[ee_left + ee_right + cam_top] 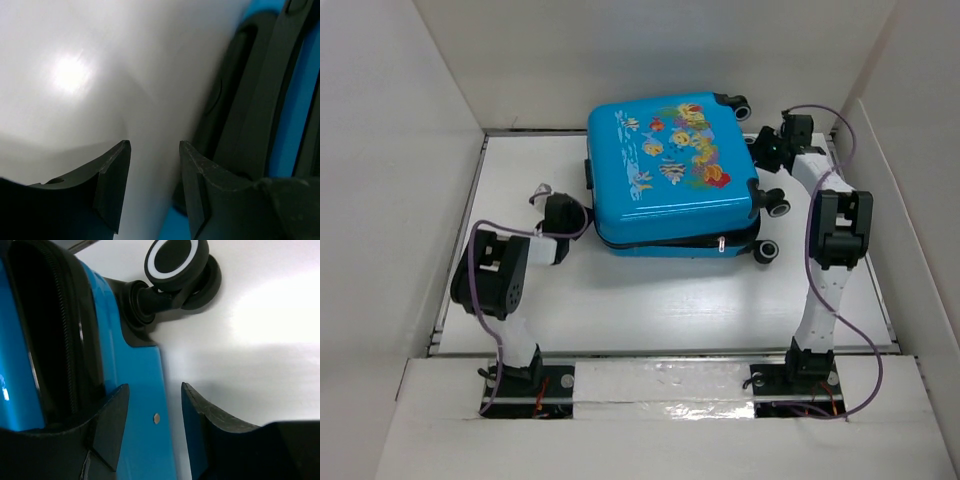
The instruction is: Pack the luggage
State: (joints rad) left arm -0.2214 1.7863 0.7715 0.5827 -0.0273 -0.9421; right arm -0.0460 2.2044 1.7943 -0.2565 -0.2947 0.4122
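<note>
The luggage (670, 170), a bright blue suitcase with a fish print, lies flat in the middle of the table, its lid down over a thin dark gap along the front. My left gripper (575, 215) sits at its left side by the dark side handle (250, 100). This gripper (154, 142) is open, with only white table between its fingers. My right gripper (760, 150) is at the suitcase's right side near the wheels. It (154, 385) is open and straddles the blue shell edge (150, 440) beside the zip gap, gripping nothing.
Black wheels (778, 205) stick out on the suitcase's right side, one of them (177, 257) just ahead of the right fingers. White walls (400, 200) enclose the table on the left, back and right. A raised white ledge (660, 385) runs along the near edge.
</note>
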